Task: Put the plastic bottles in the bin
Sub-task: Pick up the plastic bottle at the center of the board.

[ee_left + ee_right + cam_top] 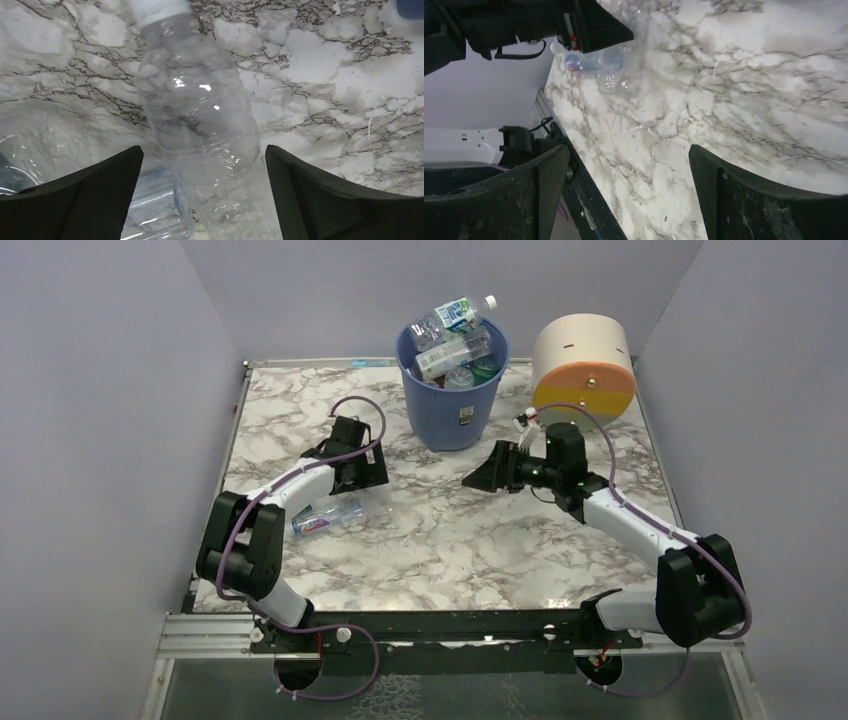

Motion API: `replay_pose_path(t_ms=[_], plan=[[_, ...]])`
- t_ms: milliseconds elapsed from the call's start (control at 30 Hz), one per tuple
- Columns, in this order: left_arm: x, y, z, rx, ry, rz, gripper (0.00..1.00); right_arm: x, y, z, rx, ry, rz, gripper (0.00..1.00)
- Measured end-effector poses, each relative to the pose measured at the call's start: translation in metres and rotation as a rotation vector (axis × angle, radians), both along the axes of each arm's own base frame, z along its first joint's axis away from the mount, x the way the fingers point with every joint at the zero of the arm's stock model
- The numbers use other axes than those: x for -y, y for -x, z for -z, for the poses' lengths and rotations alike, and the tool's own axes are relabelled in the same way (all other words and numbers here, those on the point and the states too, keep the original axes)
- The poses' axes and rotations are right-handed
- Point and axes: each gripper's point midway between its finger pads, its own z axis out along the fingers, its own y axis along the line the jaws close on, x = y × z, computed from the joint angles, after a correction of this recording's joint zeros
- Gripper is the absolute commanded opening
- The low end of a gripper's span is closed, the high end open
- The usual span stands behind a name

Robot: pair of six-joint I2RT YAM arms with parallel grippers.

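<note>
The blue bin (452, 408) stands at the back centre, with several plastic bottles (452, 335) piled in it up over the rim. My left gripper (362, 472) is open and low over the table. In the left wrist view a clear bottle with a white cap (200, 115) lies between its fingers (202, 155), apart from both. A second bottle with a blue and red label (328, 518) lies beside it, seen at lower left in the left wrist view (155, 205). My right gripper (480, 478) is open and empty (629, 155), facing left over bare marble.
A cream drum with orange and yellow bands (583, 365) stands right of the bin. Grey walls close in three sides. The right wrist view shows the left gripper (594, 25), the labelled bottle (591, 61) and the table's black front rail (589, 200).
</note>
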Motion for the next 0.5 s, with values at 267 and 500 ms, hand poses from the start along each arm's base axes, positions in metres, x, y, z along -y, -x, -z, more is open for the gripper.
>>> replay_pose_path(t_ms=[267, 500], plan=[[0.004, 0.014, 0.017, -0.038, 0.041, -0.002, 0.93, -0.047, 0.036, 0.033, -0.094, 0.013, -0.147, 0.90], [0.010, 0.010, 0.020, -0.031, 0.071, 0.004, 0.75, -0.053, 0.041, 0.040, -0.108, 0.024, -0.159, 0.90]])
